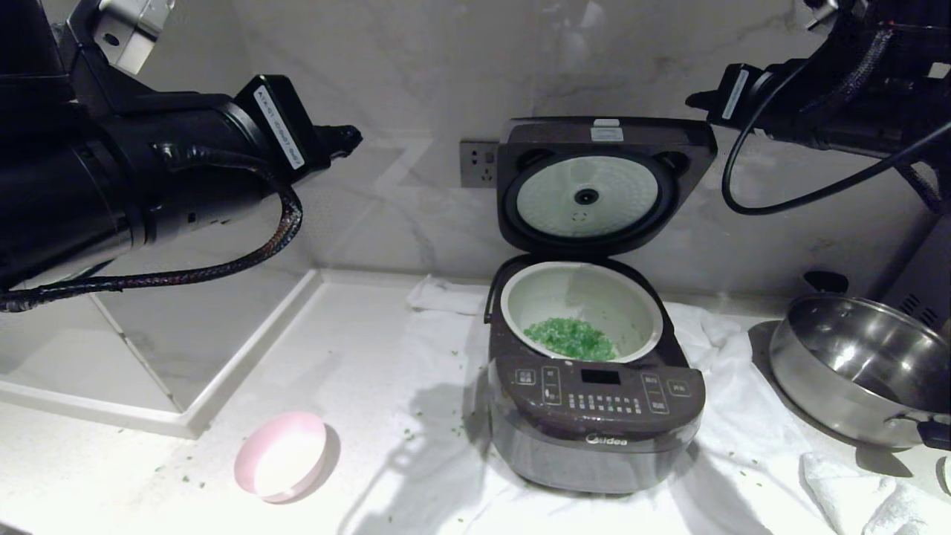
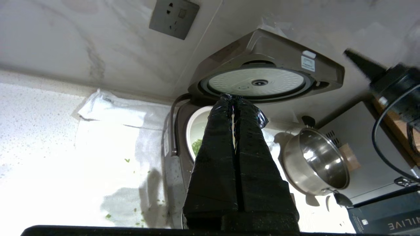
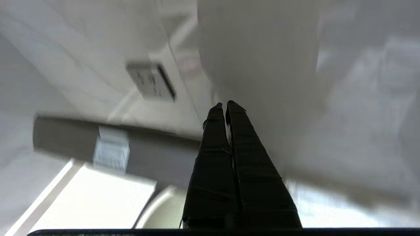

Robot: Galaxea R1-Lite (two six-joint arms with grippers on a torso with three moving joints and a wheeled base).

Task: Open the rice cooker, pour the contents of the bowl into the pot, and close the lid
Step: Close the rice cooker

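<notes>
White tabletop (image 1: 349,357): lid (image 1: 605,186) stands upright at centre; right tool (image 1: 698,99), pinched empty, hovers just right of its top edge, nearest.

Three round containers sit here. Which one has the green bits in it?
The rice cooker's off-white inner pot holds the chopped green bits; the small pink bowl and shiny steel pan look empty.

You see a shiny steel pan (image 1: 854,371) at the right on a rumpled white cloth (image 1: 750,475), and a grey wall socket (image 1: 478,164) on the marble wall (image 1: 416,89).
</notes>
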